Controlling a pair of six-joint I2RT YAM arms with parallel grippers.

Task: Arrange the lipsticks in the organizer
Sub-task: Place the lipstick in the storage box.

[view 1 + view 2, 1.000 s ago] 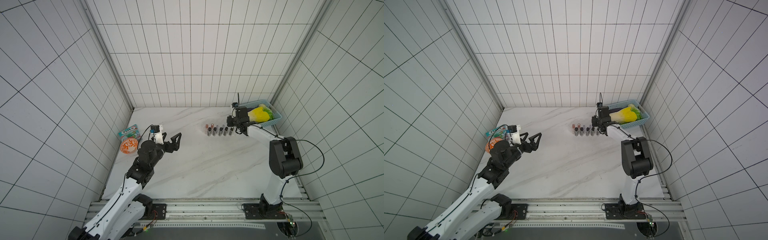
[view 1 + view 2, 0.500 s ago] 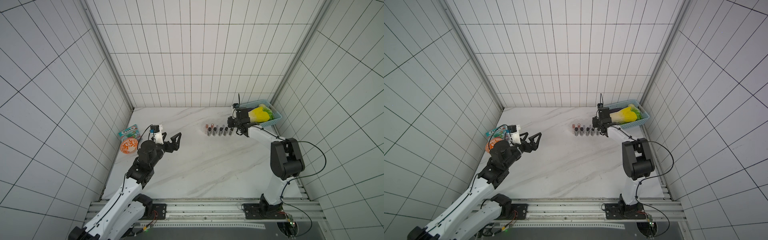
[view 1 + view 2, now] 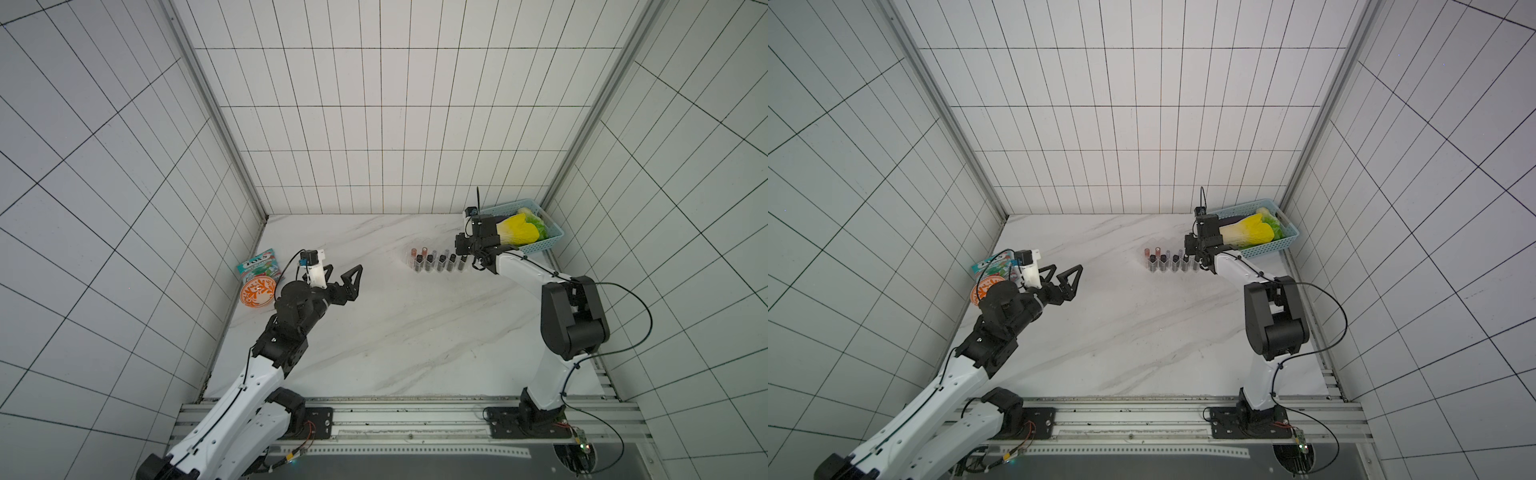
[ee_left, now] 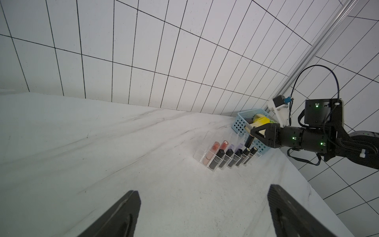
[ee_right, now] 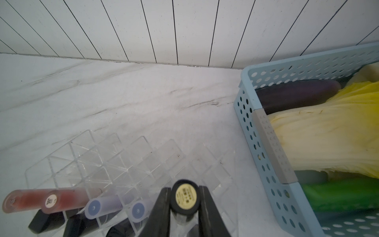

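- right gripper (image 5: 184, 189) pinches a black lipstick (image 5: 184, 198), tilted, just above the clear organizer (image 5: 123, 156) at its end by the blue basket (image 5: 264, 131).
- straighten it over an empty slot, lower slowly, release only once seated.
- left gripper (image 3: 345, 270) hangs spread, well apart.

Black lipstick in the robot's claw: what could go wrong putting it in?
The slots of the organizer look barely wider than the black lipstick in the right gripper, so it might catch a clear wall instead of sliding in. It could also knock the lavender-capped tubes beside it.
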